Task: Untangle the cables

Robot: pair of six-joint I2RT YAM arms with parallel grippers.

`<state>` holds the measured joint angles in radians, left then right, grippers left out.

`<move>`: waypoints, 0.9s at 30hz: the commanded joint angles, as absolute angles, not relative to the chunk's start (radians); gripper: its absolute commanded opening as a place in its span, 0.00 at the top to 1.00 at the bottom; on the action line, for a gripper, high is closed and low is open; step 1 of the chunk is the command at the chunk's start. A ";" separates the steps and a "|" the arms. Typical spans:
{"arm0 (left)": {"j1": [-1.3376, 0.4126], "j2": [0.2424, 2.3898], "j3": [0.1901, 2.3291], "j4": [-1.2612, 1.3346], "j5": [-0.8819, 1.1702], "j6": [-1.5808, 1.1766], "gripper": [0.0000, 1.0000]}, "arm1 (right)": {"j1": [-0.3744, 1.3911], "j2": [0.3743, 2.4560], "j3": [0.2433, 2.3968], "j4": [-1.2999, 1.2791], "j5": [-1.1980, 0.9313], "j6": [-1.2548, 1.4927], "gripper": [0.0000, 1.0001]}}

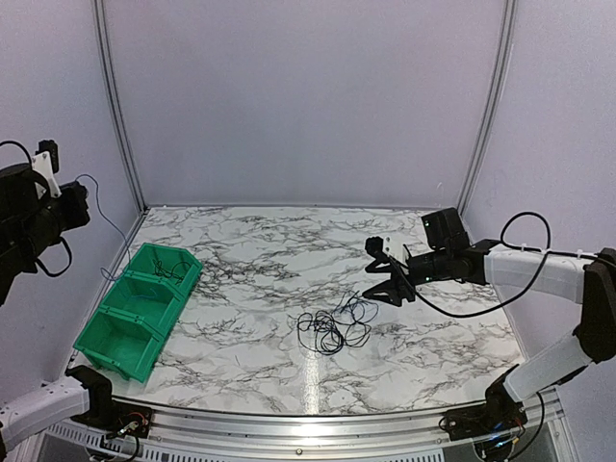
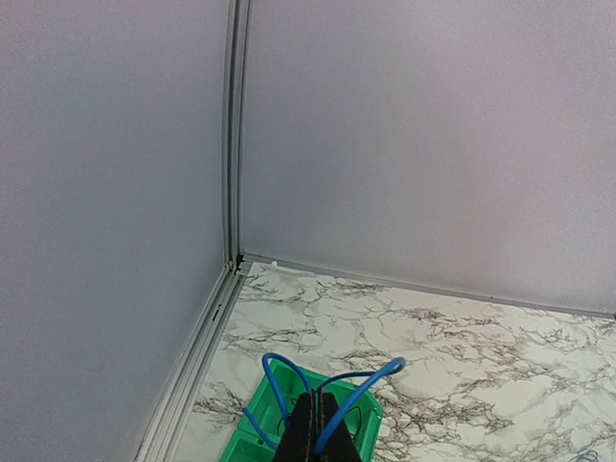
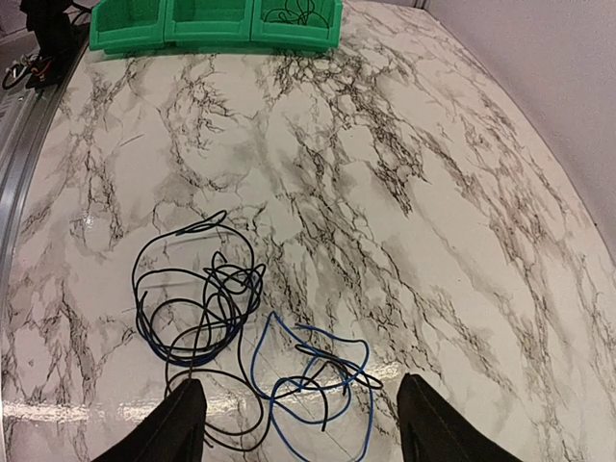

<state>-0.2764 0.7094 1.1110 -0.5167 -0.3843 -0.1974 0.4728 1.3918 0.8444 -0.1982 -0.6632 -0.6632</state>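
green bins (image 3: 125, 40) cropped, blue cable (image 2: 390, 367) partly hidden

A robotics lab cell: plain grey panel walls (image 1: 308, 96) in aluminium posts (image 1: 114, 106) enclose a marble-patterned worktop (image 1: 269, 241), with green plastic bins (image 1: 140, 308) and robot arms (image 1: 539, 269) mounted by its metal edge rail (image 1: 308, 428)

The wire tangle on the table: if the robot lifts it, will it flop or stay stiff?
Probably floppy: the wire tangle lies flat in loose, thin loops. Likely very light too. Maybe slightly springy: the blue wire pinched in the left hand arches up instead of drooping. Crossed loops would likely drag each other along.
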 commanded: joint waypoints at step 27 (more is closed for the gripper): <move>-0.272 0.785 0.788 -0.512 -0.526 -0.311 1.00 | 0.471 1.411 0.863 -0.236 -0.657 -0.703 0.32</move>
